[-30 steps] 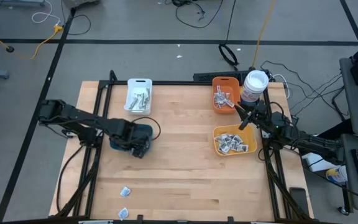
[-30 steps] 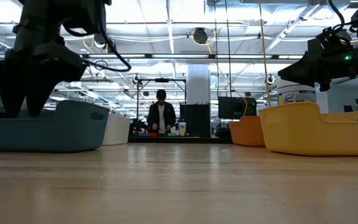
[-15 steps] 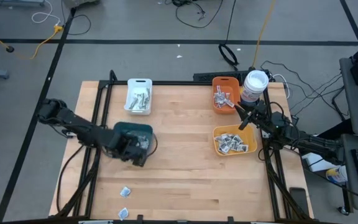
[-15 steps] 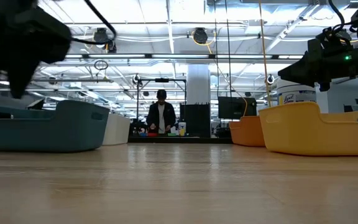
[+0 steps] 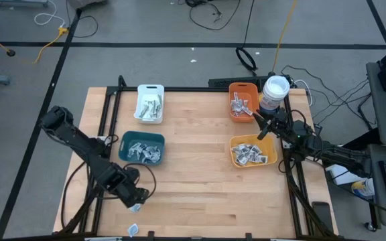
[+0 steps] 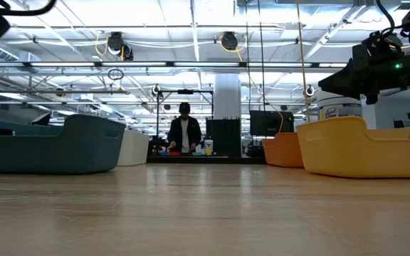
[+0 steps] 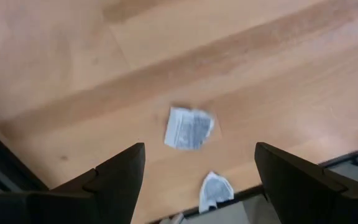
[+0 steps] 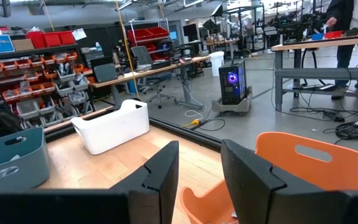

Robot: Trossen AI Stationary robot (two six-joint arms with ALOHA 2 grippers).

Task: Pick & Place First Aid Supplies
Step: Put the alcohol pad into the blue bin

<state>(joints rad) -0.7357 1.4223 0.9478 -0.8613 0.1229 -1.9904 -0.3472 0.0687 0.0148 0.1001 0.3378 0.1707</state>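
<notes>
Two loose first aid packets lie flat on the wood near the table's near-left corner: one (image 5: pixel 135 207) (image 7: pixel 189 128), the other (image 5: pixel 133 229) (image 7: pixel 215 188) by the near edge. My left gripper (image 5: pixel 137 198) (image 7: pixel 199 149) hovers open just above the first packet, its fingers apart on either side and touching nothing. More packets fill the white bin (image 5: pixel 150 104), teal bin (image 5: pixel 142 147), orange bin (image 5: pixel 242 102) and yellow bin (image 5: pixel 252 151). My right gripper (image 5: pixel 256 120) (image 8: pixel 199 180) waits open above the gap between the orange and yellow bins.
A round white-lidded tub (image 5: pixel 274 92) stands at the far-right corner beside the orange bin. Bare wood spans the table's middle and near side. The black frame rail (image 7: pixel 5 177) runs along the left edge close to the loose packets. A person (image 6: pixel 184 131) stands far behind the table.
My left arm has swung away from above the teal bin toward the table's near edge and is now over the loose packets near the near-left corner. The teal bin, hidden under the arm before, now shows with its packets inside.
</notes>
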